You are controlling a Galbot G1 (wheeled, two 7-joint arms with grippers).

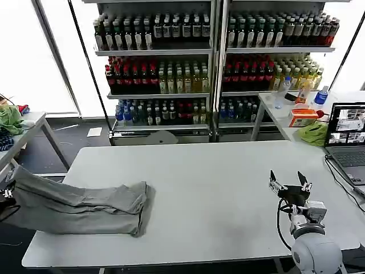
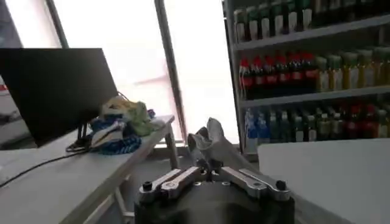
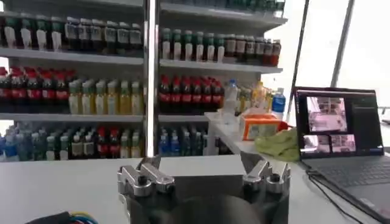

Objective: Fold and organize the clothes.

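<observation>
My left claw [image 2: 210,159] is pinched on the grey shirt [image 1: 80,206] at the counter's [image 1: 217,188] 9 o'clock edge w/ right claw [image 1: 290,185] spread empty at 4, so an off-counter tug could drag it overboard.

One grey shirt [image 1: 80,206] at nine o'clock on one white table [image 1: 217,188]. Two shelving units [image 1: 214,68] of bottles at twelve. One laptop [image 1: 347,137] at three. One orange box [image 1: 302,117] and one green cloth [image 1: 313,134] at two.
</observation>
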